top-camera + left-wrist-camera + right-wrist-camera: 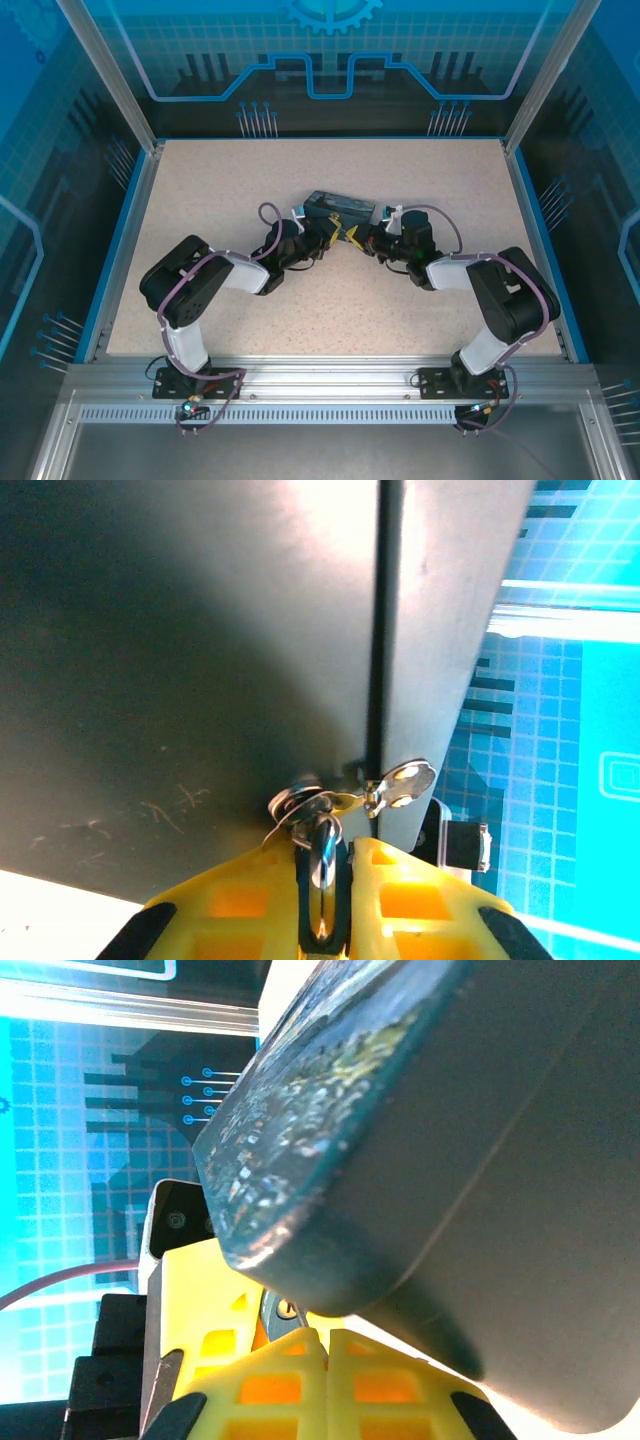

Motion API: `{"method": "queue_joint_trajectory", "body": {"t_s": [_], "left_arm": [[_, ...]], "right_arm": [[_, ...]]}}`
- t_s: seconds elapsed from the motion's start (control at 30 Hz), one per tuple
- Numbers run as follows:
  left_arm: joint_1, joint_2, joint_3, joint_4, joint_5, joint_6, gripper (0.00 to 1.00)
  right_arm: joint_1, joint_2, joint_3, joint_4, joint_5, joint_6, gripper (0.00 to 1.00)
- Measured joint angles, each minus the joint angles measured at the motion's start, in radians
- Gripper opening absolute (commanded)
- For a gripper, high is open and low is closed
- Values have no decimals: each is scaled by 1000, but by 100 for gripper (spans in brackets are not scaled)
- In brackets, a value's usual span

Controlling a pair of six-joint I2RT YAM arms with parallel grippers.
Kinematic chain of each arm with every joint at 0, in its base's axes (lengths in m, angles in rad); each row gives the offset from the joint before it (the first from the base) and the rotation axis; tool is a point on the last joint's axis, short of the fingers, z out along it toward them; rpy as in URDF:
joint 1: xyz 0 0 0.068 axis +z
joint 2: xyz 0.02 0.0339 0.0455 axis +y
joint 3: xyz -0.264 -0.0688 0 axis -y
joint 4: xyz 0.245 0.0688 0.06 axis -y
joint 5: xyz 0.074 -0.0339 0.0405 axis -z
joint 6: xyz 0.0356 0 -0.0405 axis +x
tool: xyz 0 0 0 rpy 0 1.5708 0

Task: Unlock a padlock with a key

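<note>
– Padlock (pixel 322 890) first: where is it?
– Pinched in my left gripper (pixel 325 846). It is a tiny dark thing with a shiny loop. Its top end touches the grey side of the tin (pixel 340 207), at 12 o'clock from my fingertips.
– Which camera tells you that?
– My left wrist camera, up close. From above it is too small to make out.
– Anything beside it?
– A silver tab (pixel 402 782) sticks out at 2 o'clock from it. I cannot tell if that is a key.
– And your right gripper (pixel 326 1338)?
– Its yellow fingers are pressed almost together, under the tin's painted corner. A small grey bit (pixel 286 1309) peeks out at 10 o'clock from the tips. I cannot tell what it is, or if I hold anything.
– What does the top camera add?
– Both grippers meet at the tin's near side, mid table (pixel 250 180), left at 9 o'clock, right at 3 o'clock.
</note>
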Motion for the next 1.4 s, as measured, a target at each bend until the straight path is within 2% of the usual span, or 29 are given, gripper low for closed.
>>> {"method": "queue_joint_trajectory", "body": {"t_s": [0.23,0.47,0.73,0.87,1.13,1.4], "left_arm": [[0,0,0,-2,-10,0,0],[0,0,-2,0,-16,0,0],[0,0,-4,-4,-42,1,0],[0,0,-5,-3,-42,0,0],[0,0,-6,-2,-39,1,0],[0,0,-20,2,-32,1,0]], "right_arm": [[0,-6,33,-69,-4,-28,0],[-2,-5,45,-83,-8,36,0],[-7,75,24,83,-36,205,0],[-7,78,21,100,-37,235,0],[-17,79,23,90,-56,239,0],[-34,78,70,-26,-108,203,0]]}}
